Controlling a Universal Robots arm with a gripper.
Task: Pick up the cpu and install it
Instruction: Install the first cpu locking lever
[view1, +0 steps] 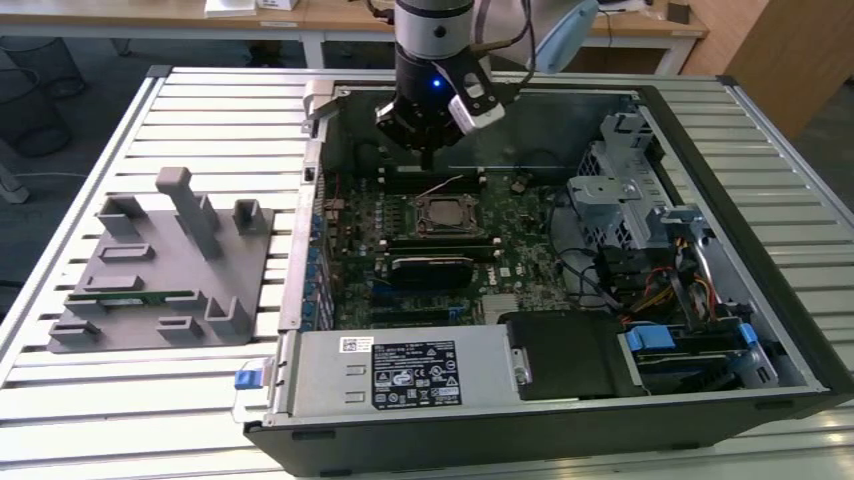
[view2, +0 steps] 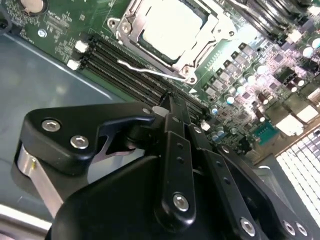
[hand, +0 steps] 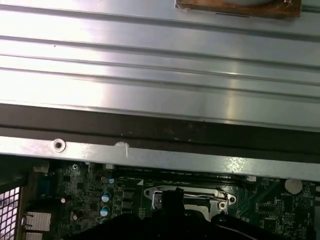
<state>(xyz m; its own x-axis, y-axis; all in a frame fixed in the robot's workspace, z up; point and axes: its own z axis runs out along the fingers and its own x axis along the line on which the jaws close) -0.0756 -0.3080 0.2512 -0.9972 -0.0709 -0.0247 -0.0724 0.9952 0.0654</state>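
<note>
Gripper of ours hangs inside the open computer case, above the motherboard and just behind the socket as the exterior view shows it. In the second wrist view its black fingers lie pressed together with no gap between them and nothing held, their tip over the dark memory slots beside the socket, apart from the board.

We see the cpu seated in the socket, its pale silvery top plate lying flat and square inside the metal frame. A thin wire lever slants away from the frame's corner out over the memory slots. In the exterior view the cpu is a small grey square at the middle of the board.

On the slatted table, at the exterior view's left of the case, stands a grey parts fixture with a green memory stick lying in it.
</note>
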